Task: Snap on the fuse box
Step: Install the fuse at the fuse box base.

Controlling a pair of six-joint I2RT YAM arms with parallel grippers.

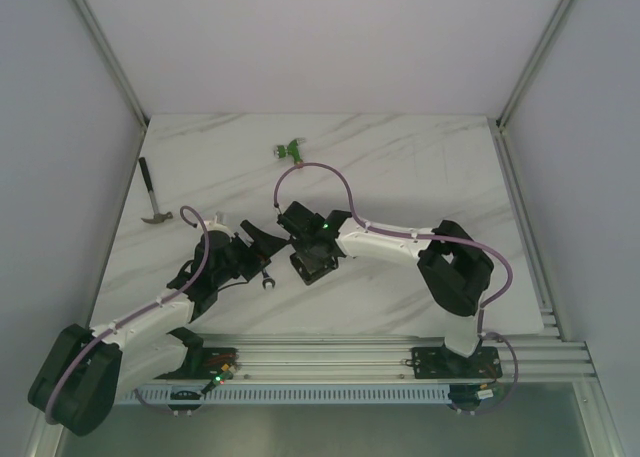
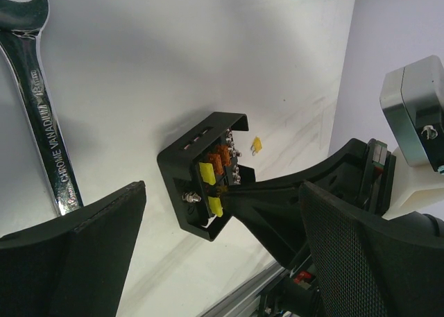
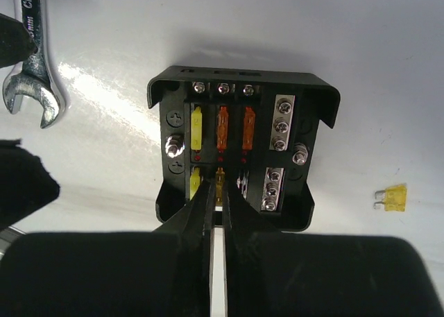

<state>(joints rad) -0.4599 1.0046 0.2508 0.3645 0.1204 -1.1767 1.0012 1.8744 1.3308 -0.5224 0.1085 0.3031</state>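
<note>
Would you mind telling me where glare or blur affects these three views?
Right wrist: glare streaks the table left of the fuse box, the right fingers a dark blur. Left wrist: left fingers soft, wrench lettering sharp. Top external: evenly lit, coarse.

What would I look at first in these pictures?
The open black fuse box in the middle of the table, with bright yellow and orange fuses inside. The right pincer pinches a small fuse in it, and a shiny wrench lies beside it.
</note>
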